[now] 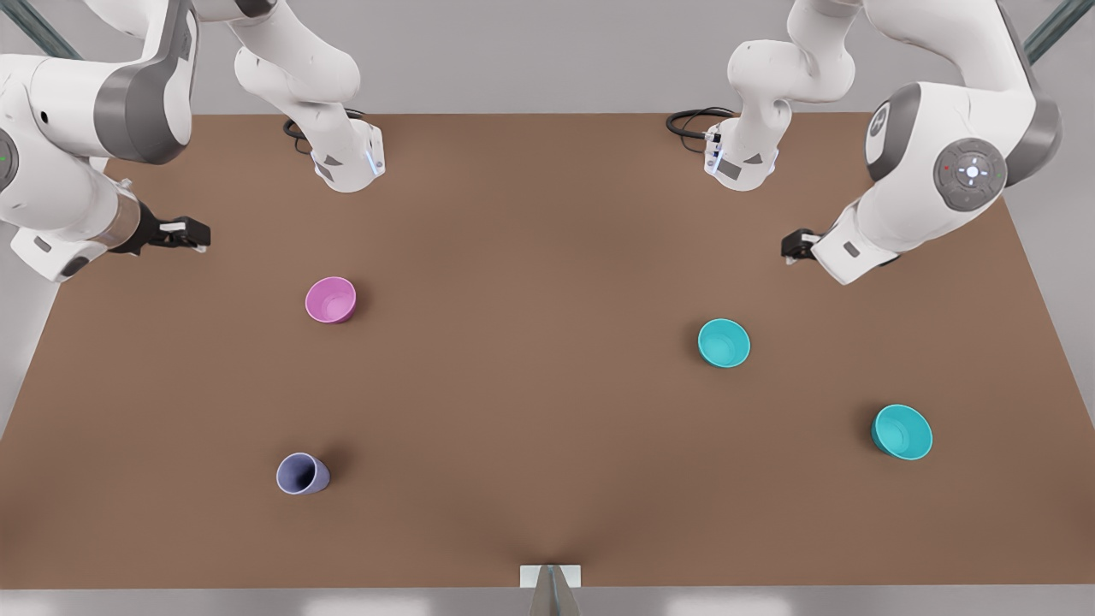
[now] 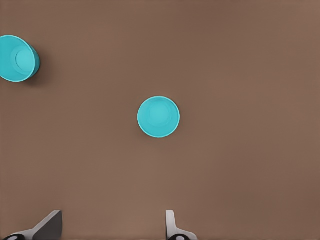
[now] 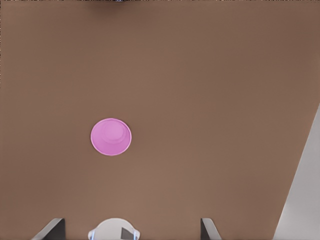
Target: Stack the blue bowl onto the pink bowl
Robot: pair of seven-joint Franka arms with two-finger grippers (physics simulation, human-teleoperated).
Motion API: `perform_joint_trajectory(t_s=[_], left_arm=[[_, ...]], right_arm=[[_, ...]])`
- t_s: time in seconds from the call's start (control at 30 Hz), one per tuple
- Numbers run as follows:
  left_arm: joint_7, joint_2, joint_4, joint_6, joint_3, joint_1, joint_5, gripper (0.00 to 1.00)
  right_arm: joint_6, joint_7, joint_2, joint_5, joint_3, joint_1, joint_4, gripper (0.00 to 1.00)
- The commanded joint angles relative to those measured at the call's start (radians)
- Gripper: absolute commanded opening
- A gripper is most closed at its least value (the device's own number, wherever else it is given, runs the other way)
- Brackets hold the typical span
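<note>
Blue bowl (image 1: 724, 343) and pink bowl (image 1: 330, 299): well apart on worktop (image 1: 530, 411), unstacked. Left pincer (image 2: 112, 227), right pincer (image 3: 131, 229): spread wide, empty, aloft. Everything remains.

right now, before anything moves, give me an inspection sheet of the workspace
surface: brown table, flat
job's things: pink bowl, opening up, on the front view's left; inner teal bowl and outer teal bowl, opening up, on its right; all apart
clutter: lavender cup, standing alone
grippers: left claw open, above the front view's right side; right claw open, above its left; both hold nothing
cables: black loops by the arm bases
surroundings: grey floor; white bracket at the table's edge
</note>
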Motion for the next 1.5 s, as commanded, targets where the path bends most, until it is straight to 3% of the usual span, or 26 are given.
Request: perform_joint_trajectory(t_s=[0.0,0.07,0.23,0.37,0.53,0.63,0.77,1.43,1.47], left_arm=[[-0.057,0.0,0.0,0.01,0.0,-0.001,0.002,1.0],[-0.048,-0.008,0.0,0.007,0.0,-0.001,0.002,1.0],[-0.043,-0.012,0.002,0.004,0.0,-0.001,0.002,1.0],[-0.042,-0.012,0.0,0.001,0.0,-0.001,0.002,1.0],[-0.04,-0.011,0.002,-0.001,0.0,0.001,0.0,1.0],[-0.04,-0.012,0.002,-0.002,0.0,-0.001,0.0,1.0],[-0.04,-0.012,0.002,-0.011,0.0,-0.001,0.0,1.0],[-0.04,-0.014,0.002,-0.017,-0.003,-0.001,0.0,1.0],[-0.04,-0.014,0.002,-0.017,-0.003,-0.001,0.0,1.0]], right_arm=[[0.022,-0.038,0.0,0.005,0.0,-0.001,-0.001,1.0],[0.021,-0.035,0.009,0.003,0.0,-0.005,0.003,1.0],[0.001,0.012,0.236,0.023,0.0,-0.039,-0.046,1.0],[0.35,0.098,0.221,0.141,0.002,-0.105,-0.338,1.0],[0.785,0.102,-0.026,0.174,0.002,-0.131,-0.807,1.0],[0.891,0.114,-0.015,0.253,0.0,-0.165,-0.913,1.0],[0.958,0.112,0.024,0.313,0.002,-0.206,-0.979,1.0],[0.957,0.112,0.173,0.33,0.008,-0.198,-0.995,1.0],[0.957,0.111,0.173,0.335,0.008,-0.197,-0.995,0.79]])
